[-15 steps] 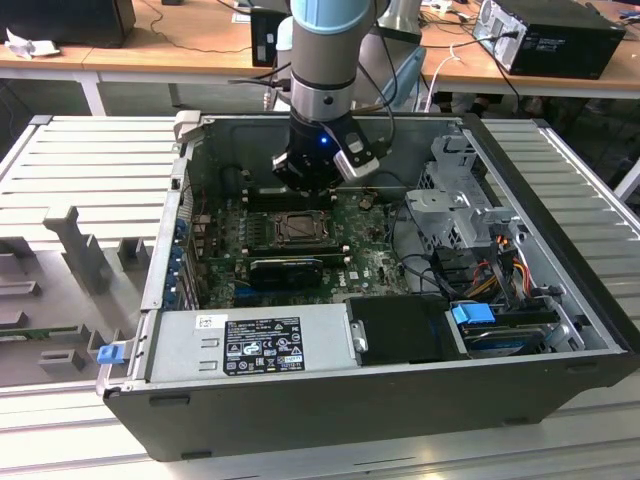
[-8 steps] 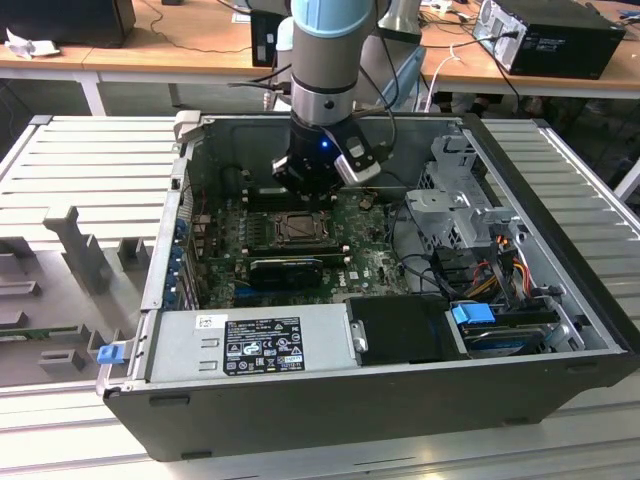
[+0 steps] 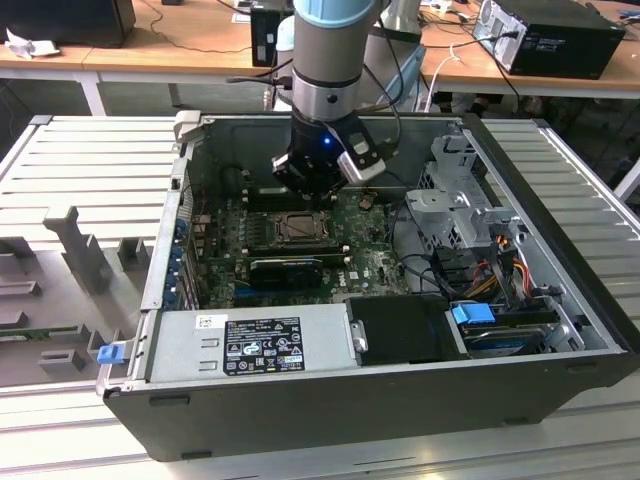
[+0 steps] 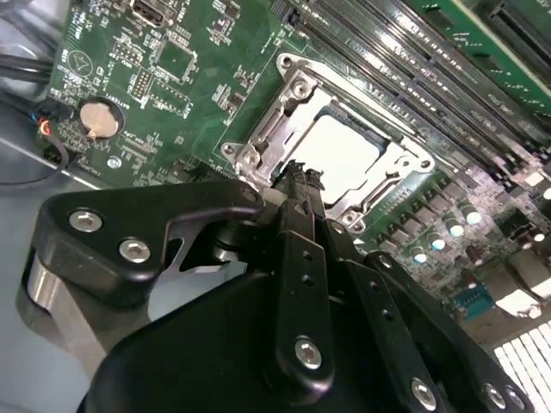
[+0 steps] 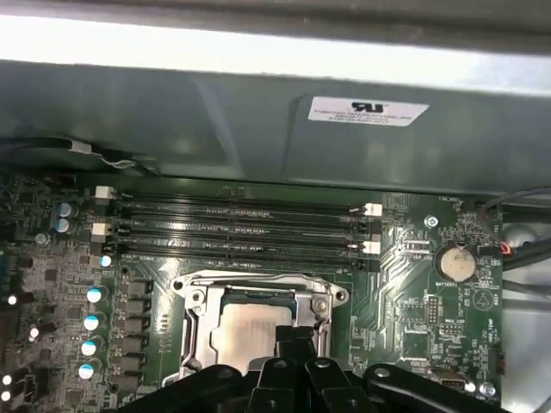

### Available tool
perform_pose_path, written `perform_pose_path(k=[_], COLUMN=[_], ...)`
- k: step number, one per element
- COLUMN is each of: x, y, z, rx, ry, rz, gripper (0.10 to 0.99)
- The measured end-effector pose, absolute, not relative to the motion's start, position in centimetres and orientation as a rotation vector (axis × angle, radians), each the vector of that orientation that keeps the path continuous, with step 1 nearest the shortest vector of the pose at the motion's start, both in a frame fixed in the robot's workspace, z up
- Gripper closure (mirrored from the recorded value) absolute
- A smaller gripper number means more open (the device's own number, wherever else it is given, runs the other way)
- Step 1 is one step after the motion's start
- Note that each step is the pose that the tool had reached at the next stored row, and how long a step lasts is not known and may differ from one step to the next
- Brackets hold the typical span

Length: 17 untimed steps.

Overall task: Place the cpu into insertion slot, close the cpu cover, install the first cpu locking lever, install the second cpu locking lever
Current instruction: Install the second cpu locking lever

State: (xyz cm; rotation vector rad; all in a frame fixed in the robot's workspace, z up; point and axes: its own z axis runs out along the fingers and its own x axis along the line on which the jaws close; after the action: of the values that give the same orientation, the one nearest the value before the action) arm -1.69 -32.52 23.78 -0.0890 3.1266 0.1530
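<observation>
gripper (image 4: pixel 297 176): black two-finger tool on the arm, poised low over the motherboard (image 3: pixel 300 250) inside the open PC case (image 3: pixel 560 300); in both wrist views the fingers (image 4: pixel 301 258) look pressed together into one narrow tip, jaws closed, nothing held between them.
cpu (image 4: pixel 340 151): pale flat square, already seated in the insertion slot (image 4: pixel 405 176); lies flat, top face showing through the frame opening.
cpu cover (image 4: pixel 284 112): silver frame plate looks folded down around the chip, opening centred on it; cannot tell if it is fully latched.
insertion slot position: mid-board, just beside the long black memory slots (image 5: pixel 241 228); coin battery (image 5: pixel 455 262) well apart on the other side of the board.
key relation: closed tip sits at the socket's edge, by one corner of the frame; in the second wrist view it overlaps the frame's near rim, with the chip just beyond it. Touching or just above: cannot tell.
axis: the socket is square, so no long axis; fingers point down at its rim, not at the centre.
levers: thin metal along the frame sides, too small to tell if hooked.
step judged: chip placed, cover down, work now at the locking-lever stage.
exterior view: tool directly over the socket (image 3: pixel 300 228), case lying on a ribbed grey desk (image 3: pixel 90 160).
</observation>
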Motion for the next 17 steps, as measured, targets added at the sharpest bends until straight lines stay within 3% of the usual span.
perform_pose_path(k=[8,17], x=[-1.4,-1.8], y=[-35.3,-38.4], z=[23.7,23.6], rx=[-0.086,-0.094], ry=[3.176,3.184], rz=[0.161,0.232], gripper=[0.98,0.98])
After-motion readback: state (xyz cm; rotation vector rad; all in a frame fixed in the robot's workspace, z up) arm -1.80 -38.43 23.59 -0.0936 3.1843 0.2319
